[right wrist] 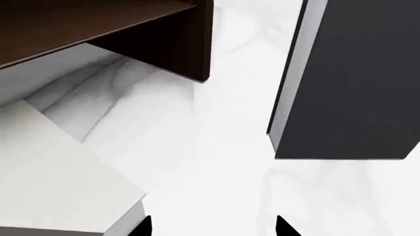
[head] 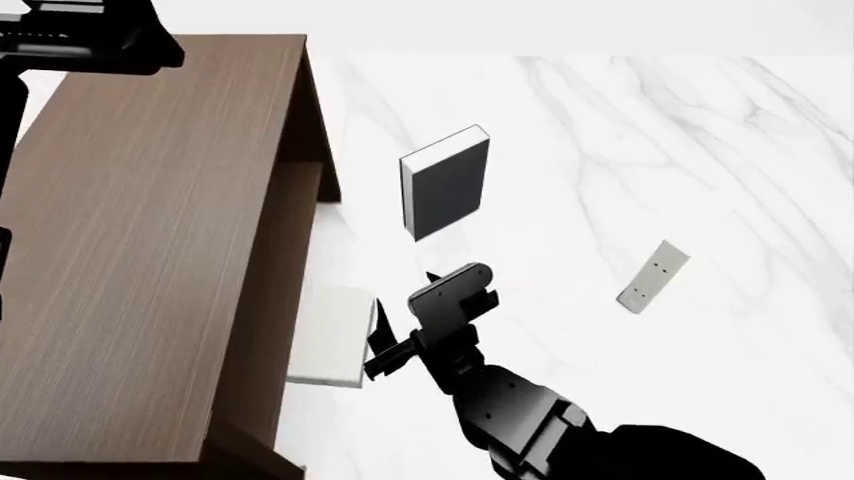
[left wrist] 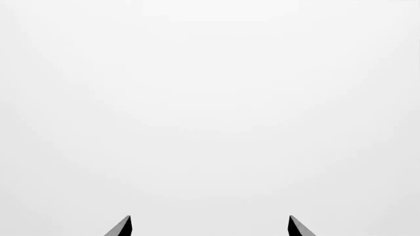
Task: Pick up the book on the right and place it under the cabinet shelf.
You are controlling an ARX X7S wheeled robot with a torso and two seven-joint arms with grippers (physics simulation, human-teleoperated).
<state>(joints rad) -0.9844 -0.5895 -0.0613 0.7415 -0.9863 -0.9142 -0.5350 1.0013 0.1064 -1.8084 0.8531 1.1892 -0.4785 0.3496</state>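
The plain white book [head: 331,335] lies flat on the marble floor at the open face of the brown cabinet [head: 147,250]. Its left part is hidden by the cabinet's top. In the right wrist view the book [right wrist: 52,182] lies just beside one fingertip, below the level of the inner shelf board [right wrist: 92,24]. My right gripper [head: 378,343] is open and empty right next to the book; its tips [right wrist: 213,225] stand wide apart. My left gripper [left wrist: 210,223] is open and empty, raised above the cabinet's far left [head: 80,35].
A black-covered book [head: 445,185] with white page edges stands upright to the right of the cabinet; it also shows in the right wrist view [right wrist: 354,73]. A small pale plate [head: 654,275] lies on the floor further right.
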